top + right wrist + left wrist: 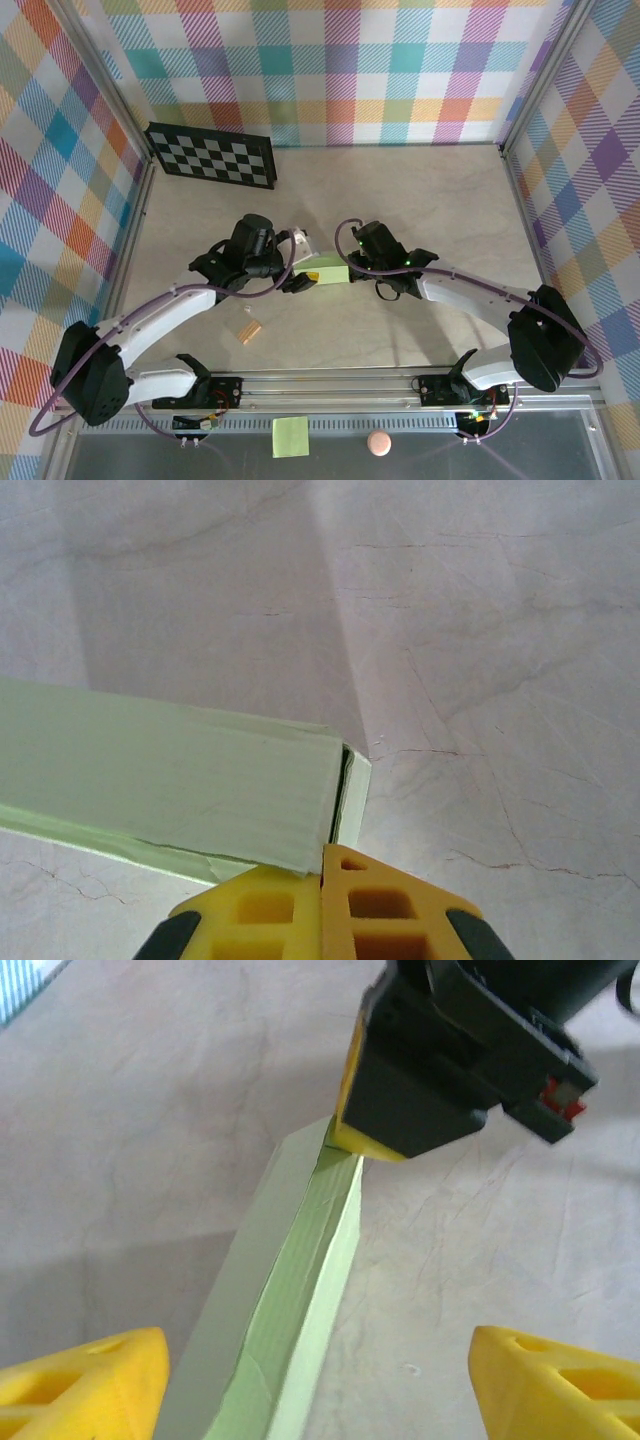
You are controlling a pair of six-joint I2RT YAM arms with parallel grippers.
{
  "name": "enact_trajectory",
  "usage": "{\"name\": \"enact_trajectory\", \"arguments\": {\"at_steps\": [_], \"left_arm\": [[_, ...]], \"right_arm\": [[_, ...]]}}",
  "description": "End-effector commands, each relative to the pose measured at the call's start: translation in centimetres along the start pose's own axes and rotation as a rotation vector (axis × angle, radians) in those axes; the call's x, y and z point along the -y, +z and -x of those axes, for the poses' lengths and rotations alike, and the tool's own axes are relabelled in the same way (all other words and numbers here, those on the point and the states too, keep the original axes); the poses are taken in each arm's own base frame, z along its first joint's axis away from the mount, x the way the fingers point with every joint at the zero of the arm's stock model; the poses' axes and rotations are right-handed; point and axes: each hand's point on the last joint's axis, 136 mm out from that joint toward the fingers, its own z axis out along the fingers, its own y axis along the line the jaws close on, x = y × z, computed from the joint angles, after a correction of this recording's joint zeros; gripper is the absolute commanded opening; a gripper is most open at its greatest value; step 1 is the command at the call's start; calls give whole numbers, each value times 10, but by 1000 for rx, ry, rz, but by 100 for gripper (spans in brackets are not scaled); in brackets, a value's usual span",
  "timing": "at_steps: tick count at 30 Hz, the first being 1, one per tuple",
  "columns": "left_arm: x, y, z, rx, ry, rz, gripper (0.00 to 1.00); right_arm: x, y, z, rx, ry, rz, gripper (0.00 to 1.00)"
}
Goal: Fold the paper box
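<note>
only container here is the paper box itself. it's held up above the table a bit nearer the arms than the checkerboard and off to that board's right, squeezed between the two grippers.

it's pale lime-green card, folded over into a long, flat sleeve. in the left wrist view it runs as a narrow strip from the bottom of the frame up to the right gripper, with one long crease down its length and a darker shaded face beside a brighter one. the right wrist view shows the end of it: layers stacked close, a thin dark slit between them at the corner, and a slightly ragged, wrinkled edge on the top layer. can't see into that slit at all.

right gripper's yellow fingers are pressed together, pinching the end corner of the box. the left gripper has its fingers spread wide, one on each side of the strip, and neither looks to be touching the card.

other stuff: a small tan block lies on the table nearer the arms than the checkerboard. a yellow-green sticky note and a little pinkish round thing sit much further from that board, past the arm bases at the near edge.
</note>
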Motion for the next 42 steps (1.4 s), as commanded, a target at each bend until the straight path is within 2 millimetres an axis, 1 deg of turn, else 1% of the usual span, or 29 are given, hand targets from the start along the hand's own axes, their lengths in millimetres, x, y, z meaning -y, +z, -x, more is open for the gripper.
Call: {"name": "enact_trajectory", "arguments": {"at_steps": [1,6,9,11,16,22,27,31,34,40,42], "left_arm": [[-3,12,6,30,168,-1,80],[-5,31,-3,13,216,-15,80],[-6,40,-8,-5,225,-13,77],[-5,46,-15,-22,230,-15,73],[-5,54,-28,-60,230,-9,63],[-6,56,-38,-94,227,9,46],[-2,57,-46,-113,216,2,38],[2,57,-51,-123,203,-7,37],[5,56,-52,-128,201,-12,37],[9,56,-54,-132,203,-20,37],[9,56,-55,-134,202,-21,37]], "right_arm": [[3,-3,-15,-64,-17,-18,2],[3,-3,-14,-65,-23,-19,2],[2,-3,-14,-67,-29,-18,2],[1,-3,-12,-64,-29,-14,2],[-2,-3,-9,-67,-37,-6,2],[-5,-3,-7,-71,-39,4,2],[-8,-5,-4,-74,-43,12,4],[-9,-9,-2,-68,-42,19,7],[-11,-15,3,-54,-36,27,12],[-17,-35,20,5,-28,54,24],[-18,-41,26,24,-24,61,26]]}}
